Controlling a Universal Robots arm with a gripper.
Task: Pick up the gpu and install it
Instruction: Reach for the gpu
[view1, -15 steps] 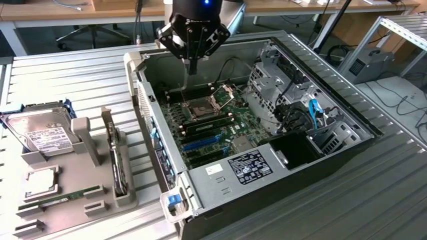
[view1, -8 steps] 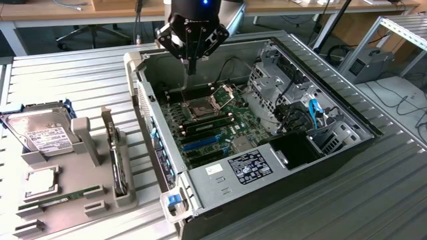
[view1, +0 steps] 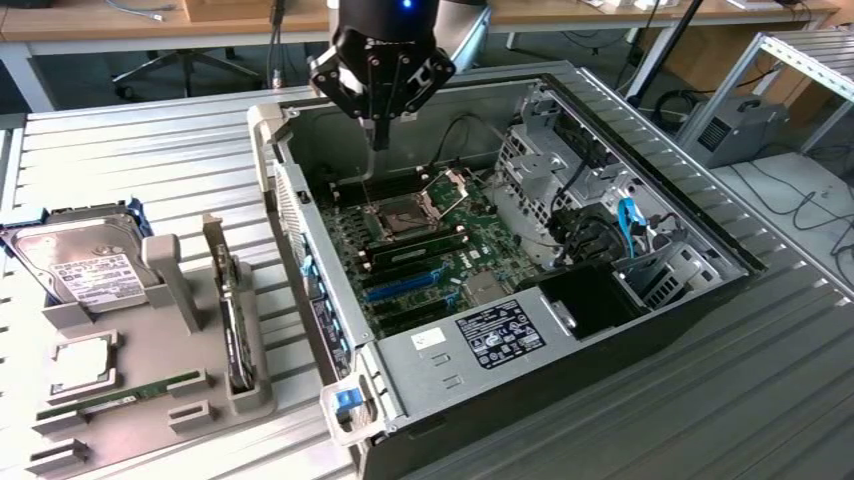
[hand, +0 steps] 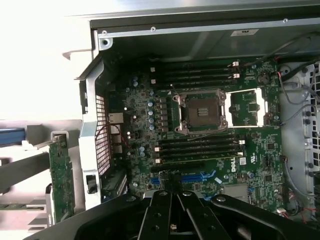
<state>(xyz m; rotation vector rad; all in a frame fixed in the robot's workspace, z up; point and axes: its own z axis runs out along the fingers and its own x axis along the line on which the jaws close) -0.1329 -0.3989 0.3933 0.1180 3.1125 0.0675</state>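
Note:
The gpu (view1: 236, 325) stands on edge in a slot of the grey holder (view1: 167, 290), at the exterior view's left of the open computer case (view1: 283, 190). In the wrist view the gpu (hand: 61, 175) shows as a green card seen edge-on beside the case wall. My gripper (view1: 379, 143) hangs shut over the far end of the case, above the motherboard (view1: 434, 245), with nothing between its fingers. The wrist view looks down past the gripper (hand: 173, 190) onto the motherboard (hand: 210, 125) and its blue card slots (hand: 200, 177).
The holder also carries a silver hard drive (view1: 80, 265), a square processor (view1: 83, 365) and a long memory stick (view1: 120, 397). Inside the case sit the power supply (view1: 494, 335), a metal drive cage (view1: 547, 160) and a blue cable (view1: 627, 220).

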